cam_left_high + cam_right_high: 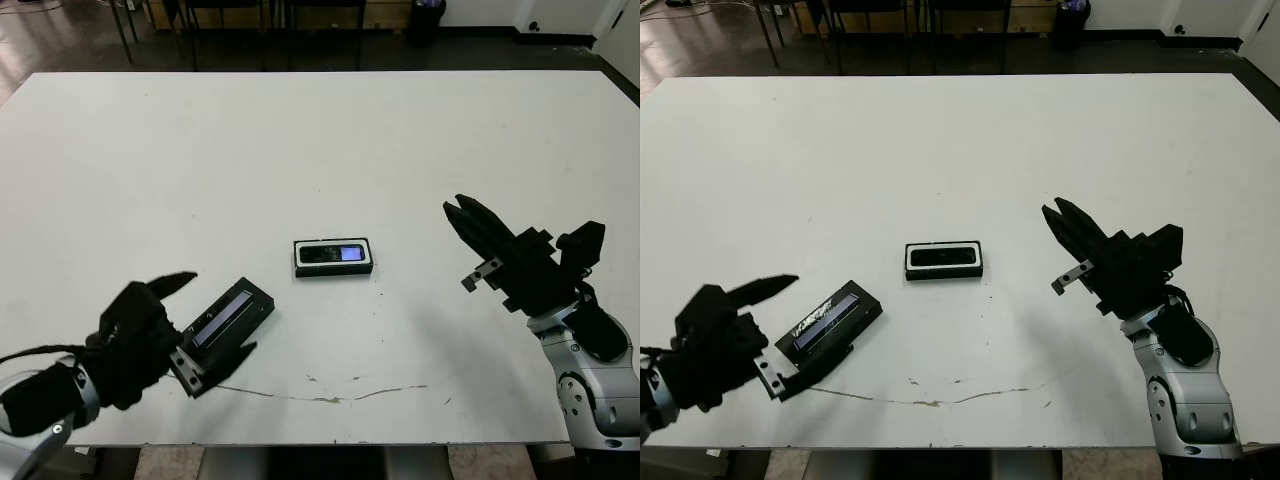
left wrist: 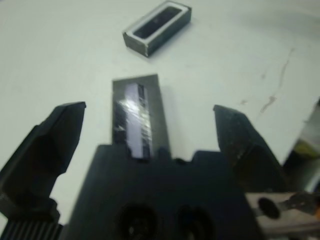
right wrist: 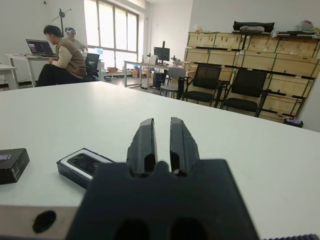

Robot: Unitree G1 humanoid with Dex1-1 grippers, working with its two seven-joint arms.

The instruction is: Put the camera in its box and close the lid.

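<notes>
Lid [image 1: 232, 316] between wide left jaws [image 1: 215, 318]; right jaws [image 3: 162, 142] nearly closed, empty, apart from box [image 1: 334, 257].

My white table [image 1: 320, 140] has a thin cracked scratch line [image 1: 330, 396] near its front edge. Beyond it I see black chairs [image 3: 227, 89], wooden crates [image 3: 260, 50] and a seated person [image 3: 62, 57] at a laptop [image 3: 39, 47].

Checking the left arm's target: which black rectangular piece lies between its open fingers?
The lid, all black with a glossy strip; the white-lined box sits farther off.
</notes>
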